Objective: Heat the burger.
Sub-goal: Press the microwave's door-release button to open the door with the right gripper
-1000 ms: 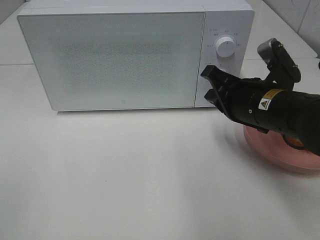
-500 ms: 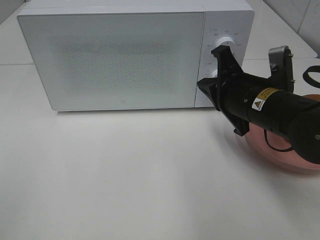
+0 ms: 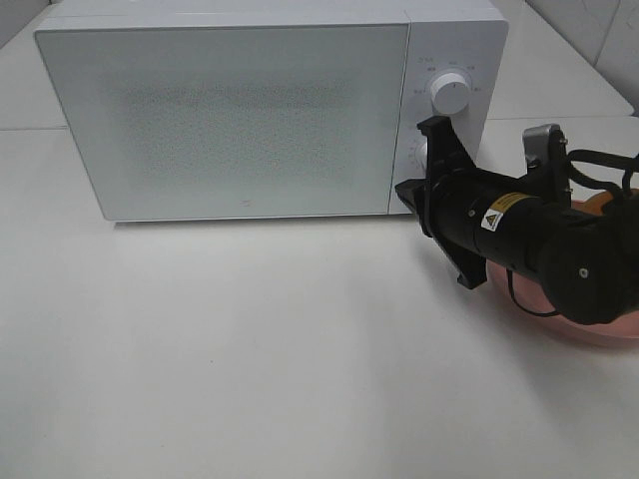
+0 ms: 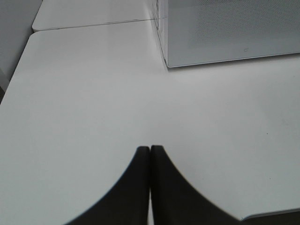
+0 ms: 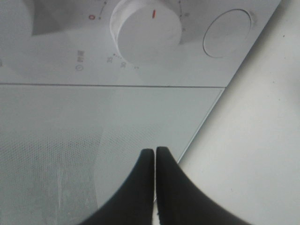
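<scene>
The white microwave [image 3: 240, 110] stands at the back with its door closed. My right gripper [image 3: 407, 192] is shut and empty, turned on its side, with its tips at the door's lower right edge beside the control panel. In the right wrist view its shut fingertips [image 5: 154, 152] are in front of the door, close to a white dial [image 5: 145, 33] and a round button [image 5: 227, 33]. Only a golden-brown patch of the burger [image 3: 597, 205] shows behind the right arm, above the pink plate [image 3: 599, 324]. My left gripper [image 4: 150, 149] is shut and empty over bare table.
The microwave's upper dial [image 3: 451, 95] is uncovered; the lower one is partly behind the gripper. The microwave's left front corner [image 4: 225, 33] shows in the left wrist view. A table seam runs behind the microwave on the left.
The right gripper has rolled onto its side and shifted down and left, from in front of the control panel to the door's lower right edge. The door stays closed.
</scene>
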